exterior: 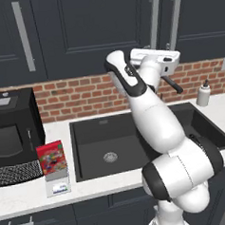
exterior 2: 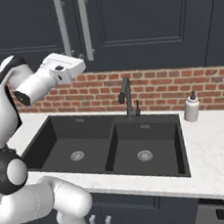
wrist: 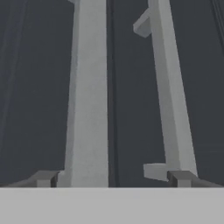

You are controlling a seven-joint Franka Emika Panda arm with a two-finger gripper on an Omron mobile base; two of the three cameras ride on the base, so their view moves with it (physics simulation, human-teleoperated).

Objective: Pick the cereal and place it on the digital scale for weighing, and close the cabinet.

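The cereal point(exterior: 52, 159), a red box with colourful pictures, stands upright on top of the digital scale point(exterior: 58, 186) at the counter's front left. My gripper point(wrist: 113, 179) is raised far from it, pointing straight at the navy cabinet point(exterior: 94, 25). It is open, with one fingertip point(wrist: 43, 179) beside the left bar handle point(wrist: 89, 87) and the other below the right handle point(wrist: 168, 87). Nothing is between the fingers. The two doors look flush, with a thin seam between them. The hand point(exterior 2: 64, 67) sits close to the handles point(exterior 2: 85, 26), at their lower ends.
A black appliance point(exterior: 11, 131) stands at the counter's left end behind the scale. The dark double sink point(exterior 2: 112, 143) with its faucet point(exterior 2: 126, 97) lies below the arm. A soap dispenser point(exterior 2: 191, 107) stands to the right, against the brick backsplash point(exterior 2: 155, 89).
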